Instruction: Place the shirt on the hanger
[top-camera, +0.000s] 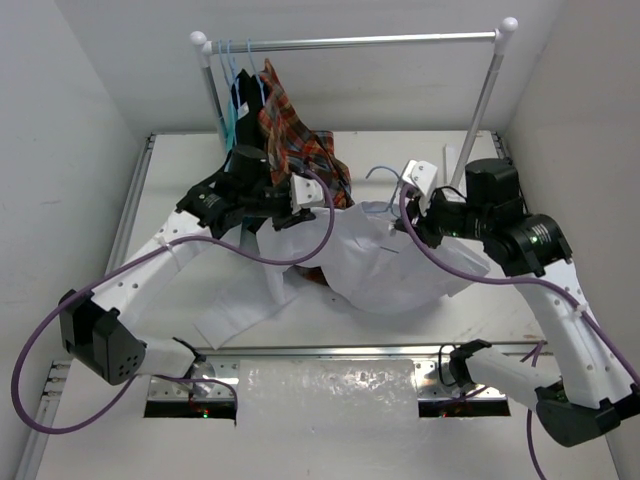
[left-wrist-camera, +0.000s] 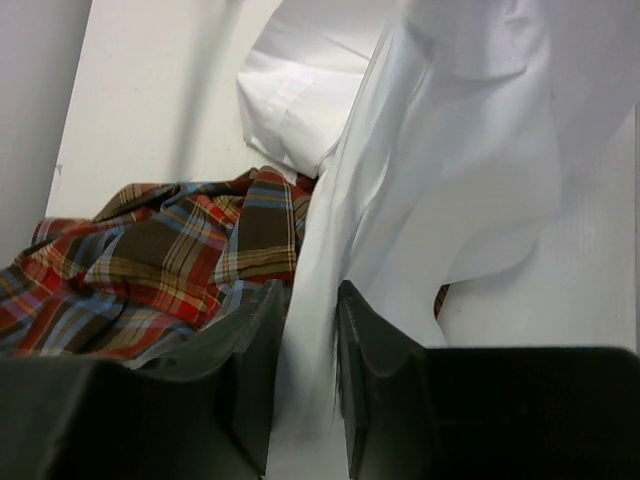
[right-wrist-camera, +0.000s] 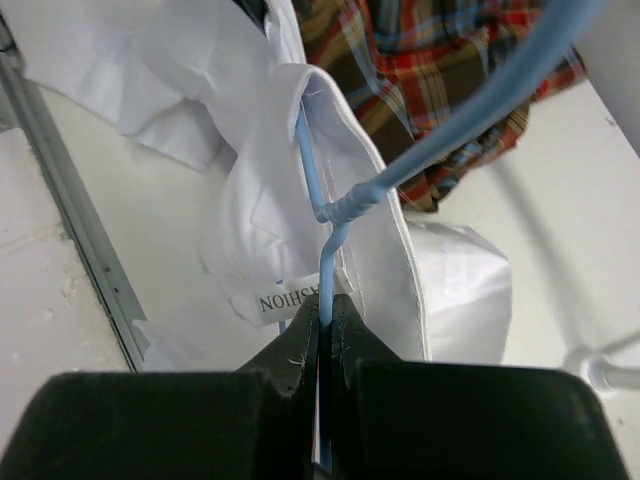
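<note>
The white shirt (top-camera: 385, 265) lies spread and partly lifted between my two arms at mid-table. Its collar wraps the light-blue hanger (right-wrist-camera: 330, 215), whose hook (top-camera: 383, 172) sticks up behind the collar. My right gripper (right-wrist-camera: 326, 298) is shut on the hanger's wire just below the twisted neck, beside the collar label; in the top view it (top-camera: 405, 205) sits at the shirt's right shoulder. My left gripper (left-wrist-camera: 308, 292) holds its jaws a little apart, with a smooth band of shirt cloth (left-wrist-camera: 450, 150) running through the gap. In the top view it (top-camera: 296, 215) is at the shirt's left edge.
A red-orange plaid shirt (top-camera: 290, 140) hangs from the clothes rack (top-camera: 370, 42) and pools on the table (left-wrist-camera: 150, 260) right behind the left gripper. Dark garments (top-camera: 238, 100) hang at the rack's left end. A metal rail (top-camera: 330, 352) and a plastic sheet (top-camera: 330, 390) line the near edge.
</note>
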